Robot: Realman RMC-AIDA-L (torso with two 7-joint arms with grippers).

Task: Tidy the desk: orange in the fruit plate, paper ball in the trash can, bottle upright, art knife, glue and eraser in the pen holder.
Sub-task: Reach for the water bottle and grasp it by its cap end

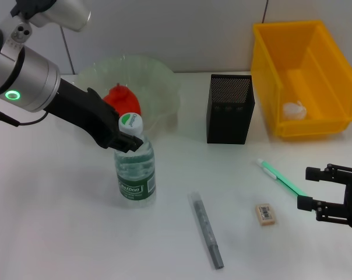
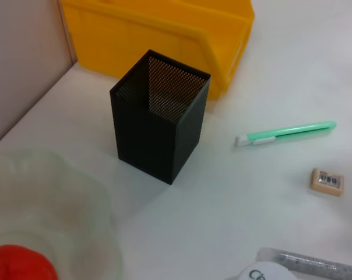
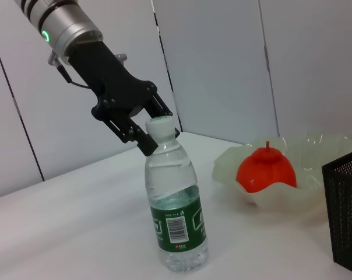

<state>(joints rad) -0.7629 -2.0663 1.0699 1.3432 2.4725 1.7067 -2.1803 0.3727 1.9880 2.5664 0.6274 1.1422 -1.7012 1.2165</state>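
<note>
While your left pincer [image 1: 129, 139] grips the bottle [image 1: 135, 169] by its neck, the bottle stands straight up on the table [image 1: 59, 233]. Your right pincer [image 1: 333, 192] waits open, near right.

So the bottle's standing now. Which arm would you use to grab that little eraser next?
Probably the right. The right gripper hangs open just beside the eraser, on that side of the table. The left gripper is across the table at the neck of the upright bottle.
</note>
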